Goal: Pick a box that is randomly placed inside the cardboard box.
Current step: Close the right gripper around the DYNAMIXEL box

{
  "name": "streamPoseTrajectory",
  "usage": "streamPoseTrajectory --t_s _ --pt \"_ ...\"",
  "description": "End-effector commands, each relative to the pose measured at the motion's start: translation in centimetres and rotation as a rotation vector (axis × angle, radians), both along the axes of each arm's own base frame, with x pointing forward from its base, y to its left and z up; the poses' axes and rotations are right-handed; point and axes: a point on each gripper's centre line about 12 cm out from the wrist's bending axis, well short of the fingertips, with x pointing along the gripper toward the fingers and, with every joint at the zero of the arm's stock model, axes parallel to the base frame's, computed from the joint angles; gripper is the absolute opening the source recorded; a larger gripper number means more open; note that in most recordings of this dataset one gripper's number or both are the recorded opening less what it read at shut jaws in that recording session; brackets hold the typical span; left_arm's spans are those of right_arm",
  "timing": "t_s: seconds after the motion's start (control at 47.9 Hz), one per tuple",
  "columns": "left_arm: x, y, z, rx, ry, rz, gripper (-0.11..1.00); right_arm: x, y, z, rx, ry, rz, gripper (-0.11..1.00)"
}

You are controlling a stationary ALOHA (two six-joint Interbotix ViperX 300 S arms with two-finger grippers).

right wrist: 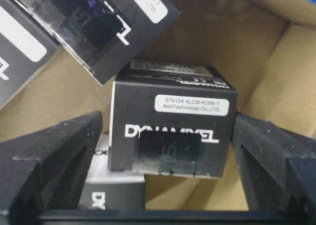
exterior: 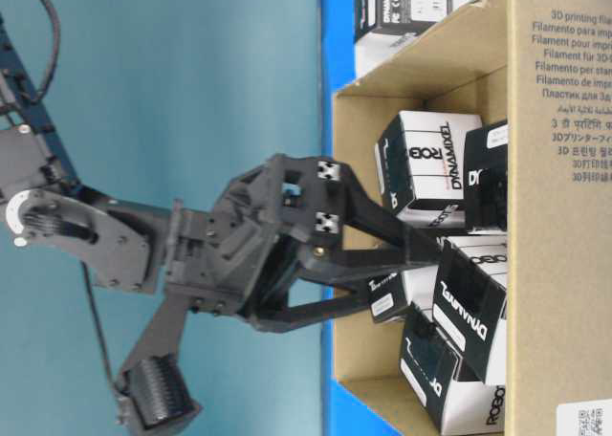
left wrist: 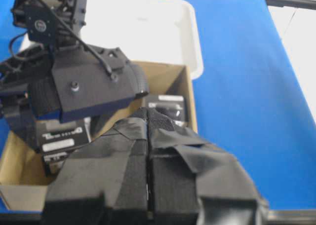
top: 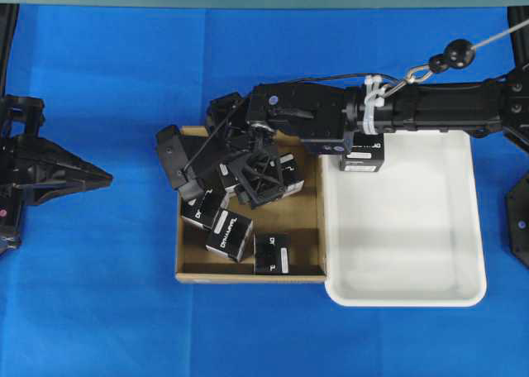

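Looking down from the overhead camera, I see the blue cloth-covered table (top: 124,79) filling the frame, with the white plastic rectangular tray (top: 405,290) at lower right and the shallow brown corrugated cardboard box (top: 248,271) touching its left wall, near the centre. My right arm's black gripper (top: 248,166) reaches in from the upper right and sits over the upper part of the cardboard box. In the right wrist view its jaws stand wide, one finger (right wrist: 44,156) at the lower left of the frame and the other at lower right, with the small black cuboid box with a white label strip (right wrist: 173,131) between them; narrow gaps show on both sides, so nothing is gripped. That box leans on its neighbours inside the cardboard box. Several like black boxes lie scattered around it, and another one (top: 362,155) rests in the tray's upper left corner. The left arm's black gripper (top: 99,177) is parked at the left edge of the overhead frame, well apart from the cardboard box, its taped fingers (left wrist: 168,161) pressed together.
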Motion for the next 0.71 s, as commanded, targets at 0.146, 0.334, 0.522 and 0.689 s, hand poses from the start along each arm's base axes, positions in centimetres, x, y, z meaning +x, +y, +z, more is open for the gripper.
streamPoseTrajectory --t_s 0.146,0.334,0.522,0.689 --pt "0.3 0.0 1.1 -0.001 -0.028 0.000 -0.06 0.5 0.3 -1.1 0.000 -0.023 0.001 1.00" --pt "0.4 0.0 1.0 -0.001 -0.023 0.000 -0.07 0.8 1.0 -0.5 -0.006 -0.033 0.011 0.96" --pt "0.4 0.0 1.0 -0.001 -0.023 -0.001 -0.07 1.1 1.3 3.3 -0.009 -0.073 0.001 0.73" --pt "0.4 0.0 0.9 -0.001 -0.020 -0.001 -0.07 0.3 1.5 7.9 0.009 -0.056 -0.038 0.73"
